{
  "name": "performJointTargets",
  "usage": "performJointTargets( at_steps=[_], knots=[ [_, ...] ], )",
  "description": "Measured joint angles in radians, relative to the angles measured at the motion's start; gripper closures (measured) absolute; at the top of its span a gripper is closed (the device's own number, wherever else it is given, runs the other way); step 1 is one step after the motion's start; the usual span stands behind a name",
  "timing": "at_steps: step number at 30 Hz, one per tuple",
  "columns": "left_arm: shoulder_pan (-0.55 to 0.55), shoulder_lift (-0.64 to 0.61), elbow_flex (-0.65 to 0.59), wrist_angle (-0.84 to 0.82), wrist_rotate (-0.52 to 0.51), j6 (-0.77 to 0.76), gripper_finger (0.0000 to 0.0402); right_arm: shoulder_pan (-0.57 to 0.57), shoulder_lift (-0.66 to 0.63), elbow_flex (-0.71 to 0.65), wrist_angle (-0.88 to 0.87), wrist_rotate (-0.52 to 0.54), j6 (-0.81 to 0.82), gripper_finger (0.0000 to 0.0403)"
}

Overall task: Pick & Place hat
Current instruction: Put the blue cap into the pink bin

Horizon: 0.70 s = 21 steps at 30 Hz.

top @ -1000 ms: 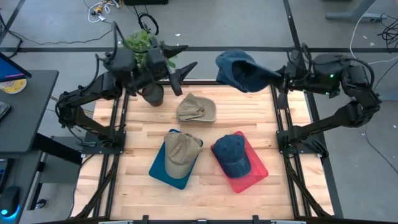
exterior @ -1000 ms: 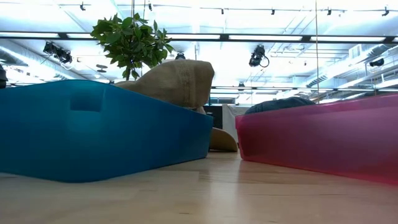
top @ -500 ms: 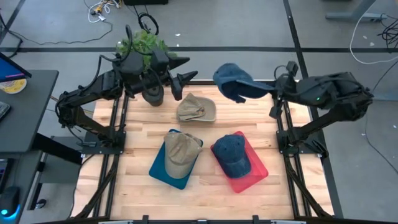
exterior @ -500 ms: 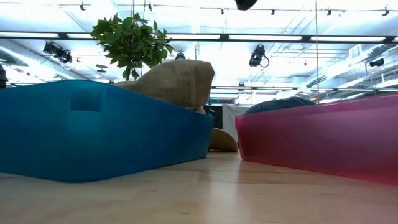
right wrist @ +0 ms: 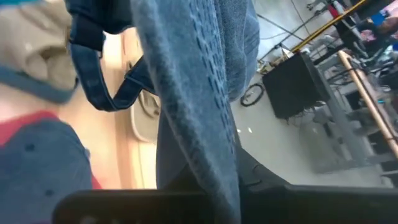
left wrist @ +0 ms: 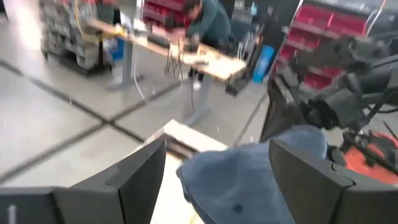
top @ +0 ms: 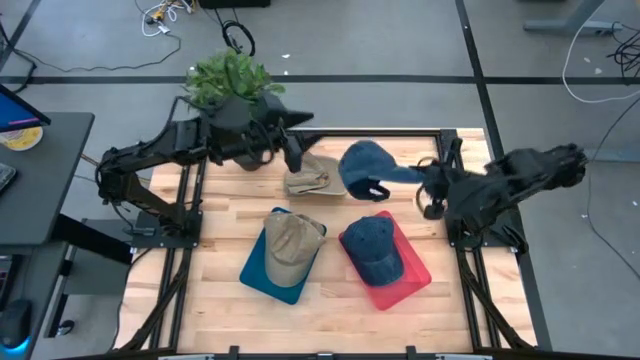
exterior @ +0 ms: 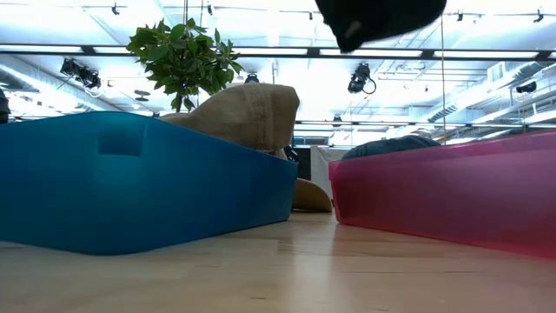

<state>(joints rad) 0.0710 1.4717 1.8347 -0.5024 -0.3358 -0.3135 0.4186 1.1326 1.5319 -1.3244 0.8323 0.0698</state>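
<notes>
Clamping the blue hat (top: pixel 366 168) by its brim, the right claw (top: pixel 421 174) holds its crown toward the left arm.

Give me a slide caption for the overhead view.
Right gripper carries a blue cap above the table.

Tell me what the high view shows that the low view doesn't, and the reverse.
High view only: the right pincer holding a denim cap above the table, the left pincer open over a loose tan cap, both arms. Low view only: ceiling lights, the held cap's dark underside. Shared: blue bin with tan cap, red bin with denim cap, plant.
</notes>
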Motion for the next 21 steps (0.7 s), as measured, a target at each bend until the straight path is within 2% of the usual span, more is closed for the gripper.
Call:
performJointTargets(
  at_steps=[4,9,14,19,21],
  knots=[
    [-0.017,0.021,0.0,-0.059,0.0,-0.043,0.0111,0.089,0.007,-0.057,0.001,0.032,0.033,0.0397],
    [-0.04,0.02,0.0,-0.167,0.0,-0.058,0.0111,0.186,0.07,-0.061,-0.004,0.101,0.029,0.0396],
    [-0.081,0.0,0.002,-0.293,-0.002,-0.1,0.0111,0.208,0.174,-0.028,-0.038,0.075,0.075,0.0395],
    [-0.15,-0.006,0.0,-0.387,0.0,-0.116,0.0111,0.208,0.316,0.065,-0.231,0.046,0.206,0.0395],
    [-0.173,-0.006,0.0,-0.405,0.001,-0.115,0.0111,0.207,0.358,0.1,-0.241,0.043,0.249,0.0395]
  ],
)
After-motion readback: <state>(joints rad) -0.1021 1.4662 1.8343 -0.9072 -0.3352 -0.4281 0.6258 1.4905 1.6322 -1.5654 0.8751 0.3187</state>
